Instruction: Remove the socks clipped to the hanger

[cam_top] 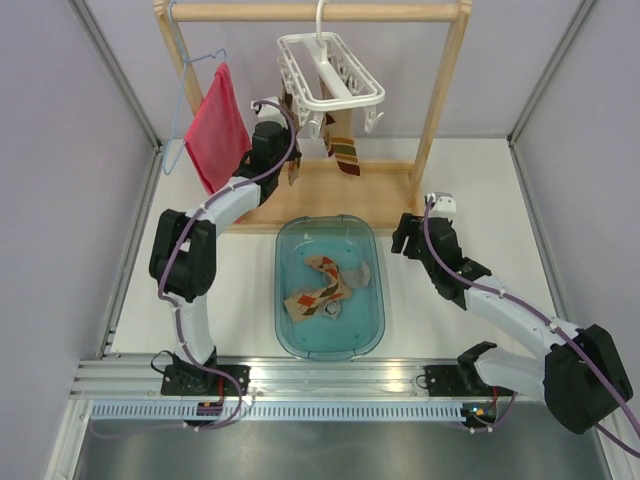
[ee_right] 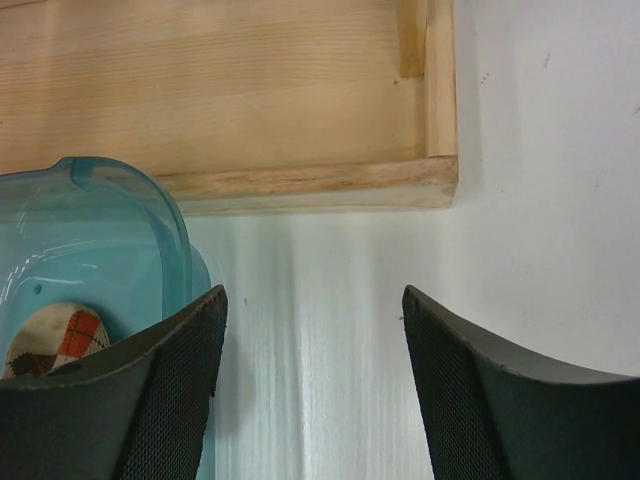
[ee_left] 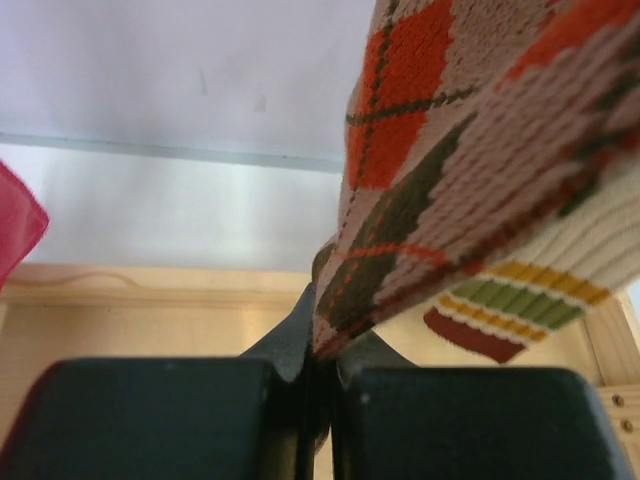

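The white frame hanger [cam_top: 330, 70] hangs by its hook from the wooden rail. An argyle sock [cam_top: 345, 150] with a striped cuff dangles from its clips. My left gripper [cam_top: 292, 168] is raised under the hanger's left side and is shut on the side of an argyle sock [ee_left: 440, 180], which runs up and to the right out of the left wrist view. A second striped cuff [ee_left: 500, 310] shows behind it. My right gripper [cam_top: 408, 240] is open and empty, low over the table just right of the basin. Its fingers [ee_right: 150, 400] frame bare table.
A teal plastic basin [cam_top: 370, 320] sits mid-table with argyle socks [cam_top: 322, 290] inside; its rim [ee_right: 150, 210] shows in the right wrist view. The wooden rack's base [cam_top: 330, 195] and right post [cam_top: 440, 100] stand behind. A red-pink cloth [cam_top: 215, 125] hangs on a blue wire hanger at left.
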You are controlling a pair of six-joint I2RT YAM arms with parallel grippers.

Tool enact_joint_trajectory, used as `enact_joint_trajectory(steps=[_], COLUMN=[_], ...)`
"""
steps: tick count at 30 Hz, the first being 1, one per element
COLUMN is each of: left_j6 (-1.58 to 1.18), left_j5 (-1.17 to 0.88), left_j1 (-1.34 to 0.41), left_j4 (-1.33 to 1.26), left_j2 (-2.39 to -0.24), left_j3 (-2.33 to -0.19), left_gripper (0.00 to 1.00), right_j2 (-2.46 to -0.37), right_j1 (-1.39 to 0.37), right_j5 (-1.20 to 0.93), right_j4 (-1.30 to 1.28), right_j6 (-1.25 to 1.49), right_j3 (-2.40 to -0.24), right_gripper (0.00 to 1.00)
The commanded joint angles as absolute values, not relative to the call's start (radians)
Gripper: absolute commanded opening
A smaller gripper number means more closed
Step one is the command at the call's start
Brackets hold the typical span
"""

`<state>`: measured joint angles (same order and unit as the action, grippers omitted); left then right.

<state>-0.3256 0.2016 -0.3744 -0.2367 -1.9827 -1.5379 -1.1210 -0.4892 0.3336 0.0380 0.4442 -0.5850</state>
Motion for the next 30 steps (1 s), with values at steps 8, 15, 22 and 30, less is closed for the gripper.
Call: enact_joint_trajectory(steps=[8, 15, 22, 30], left_j6=[-0.387, -0.335, -0.337, -0.347], left_j5=[0.196, 0.186, 0.164, 0.172], left_j1=[-0.379, -0.465, -0.566, -0.632], left_j4=[-0.347, -0.307, -0.181, -0.039], left_j2=[-1.648, -1.454, -1.33, -1.177], left_j3=[-1.249, -1.154, -1.141, -1.118], left_gripper=[0.02, 0.02, 0.02, 0.02], right_j2=[-1.026, -0.951, -0.916, -0.871], right_j1=[-0.485, -0.486, -0.505, -0.632], right_j5=[0.282, 0.226, 0.155, 0.156], right_j4=[0.049, 0.018, 0.025, 0.006], right_j6=[0.468, 0.476, 0.482, 0.472], right_j3=[-0.561, -0.56, -0.571, -0.636], right_gripper=[0.74, 0.73, 0.71, 0.7])
